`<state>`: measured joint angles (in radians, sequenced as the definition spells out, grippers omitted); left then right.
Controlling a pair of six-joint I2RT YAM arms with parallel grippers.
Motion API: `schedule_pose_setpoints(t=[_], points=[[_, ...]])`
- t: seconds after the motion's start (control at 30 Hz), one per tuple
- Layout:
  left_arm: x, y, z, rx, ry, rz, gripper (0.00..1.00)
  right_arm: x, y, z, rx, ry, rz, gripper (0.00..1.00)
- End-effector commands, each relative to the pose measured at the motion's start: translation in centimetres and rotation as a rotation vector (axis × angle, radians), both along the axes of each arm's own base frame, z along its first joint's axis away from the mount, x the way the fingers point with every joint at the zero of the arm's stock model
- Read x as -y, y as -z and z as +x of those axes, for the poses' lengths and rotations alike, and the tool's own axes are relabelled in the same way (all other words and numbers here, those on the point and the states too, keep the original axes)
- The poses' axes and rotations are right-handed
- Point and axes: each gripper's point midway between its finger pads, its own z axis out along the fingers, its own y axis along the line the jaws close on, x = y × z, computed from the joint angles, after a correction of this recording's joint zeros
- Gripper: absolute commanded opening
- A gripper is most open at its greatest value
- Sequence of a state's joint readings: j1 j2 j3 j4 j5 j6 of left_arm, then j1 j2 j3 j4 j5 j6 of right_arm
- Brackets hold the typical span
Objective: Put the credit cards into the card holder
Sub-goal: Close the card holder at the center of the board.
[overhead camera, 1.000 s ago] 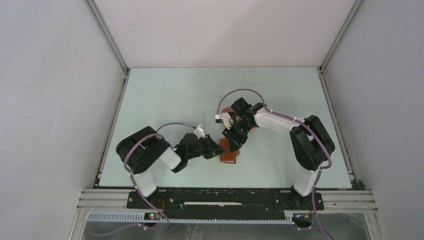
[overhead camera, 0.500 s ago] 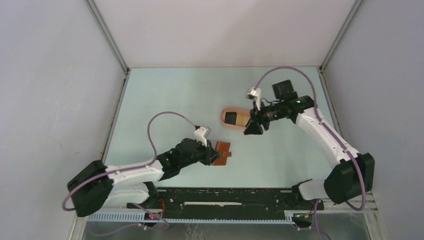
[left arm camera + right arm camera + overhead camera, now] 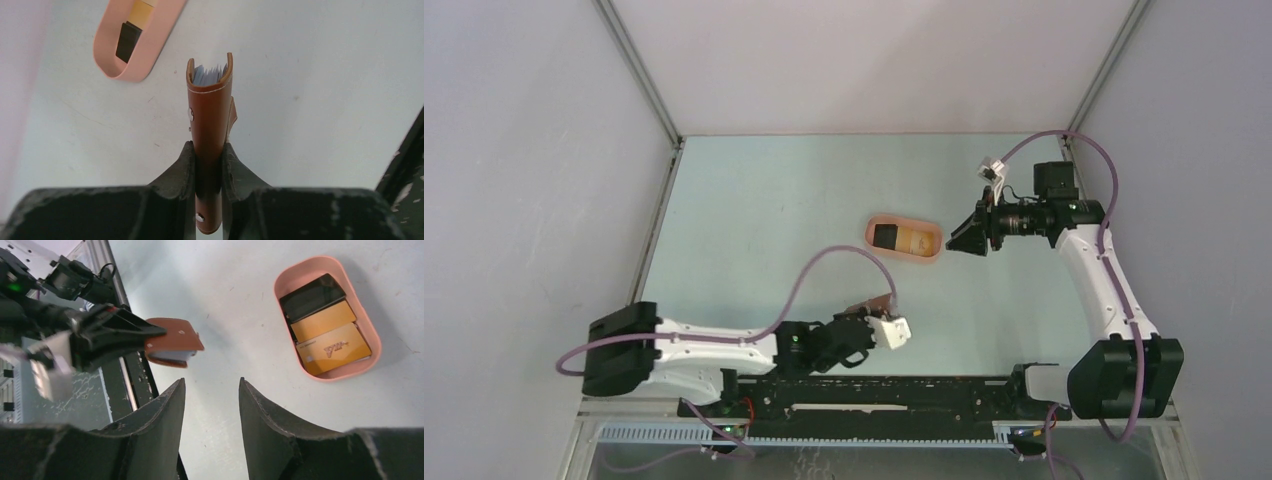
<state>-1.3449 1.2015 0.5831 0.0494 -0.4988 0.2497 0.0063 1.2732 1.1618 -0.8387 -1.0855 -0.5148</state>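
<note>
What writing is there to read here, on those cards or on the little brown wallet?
Outer tan card in the pink tray: a brown slanted logo and a tiny print line, both too blurred to read.
Middle tan card, black card, card holder: no writing visible.

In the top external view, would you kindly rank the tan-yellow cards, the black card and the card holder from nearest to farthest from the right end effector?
From the right end effector:
1. tan-yellow cards, at the pink tray's nearer end.
2. black card, at its farther, left end.
3. card holder, toward the near edge, held in the left end effector.
</note>
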Motion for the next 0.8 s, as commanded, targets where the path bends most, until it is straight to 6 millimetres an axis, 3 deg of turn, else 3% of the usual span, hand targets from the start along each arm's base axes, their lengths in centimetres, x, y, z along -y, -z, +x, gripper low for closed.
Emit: schedule_pose_setpoints(t=[0.0, 0.33, 0.5, 0.77], points=[[1.6, -1.6, 1.9, 0.263, 0.073, 0.216, 0.00, -0.7, -0.4, -0.6, -0.020, -0.041, 0.056, 0.52], [3.8, 3.2, 3.9, 0.390, 0.049, 0.451, 0.00, -0.7, -0.1, -0.6, -0.030, -0.048, 0.058, 0.52], [3.6, 5.2, 3.3, 0.351, 0.047, 0.468, 0.00, -0.7, 0.3, -0.5, -0.047, -0.050, 0.058, 0.52], [2.5, 8.1, 2.0, 0.266, 0.027, 0.464, 0.28, -1.4, 1.0, -0.5, -0.062, -0.064, 0.035, 0.52]])
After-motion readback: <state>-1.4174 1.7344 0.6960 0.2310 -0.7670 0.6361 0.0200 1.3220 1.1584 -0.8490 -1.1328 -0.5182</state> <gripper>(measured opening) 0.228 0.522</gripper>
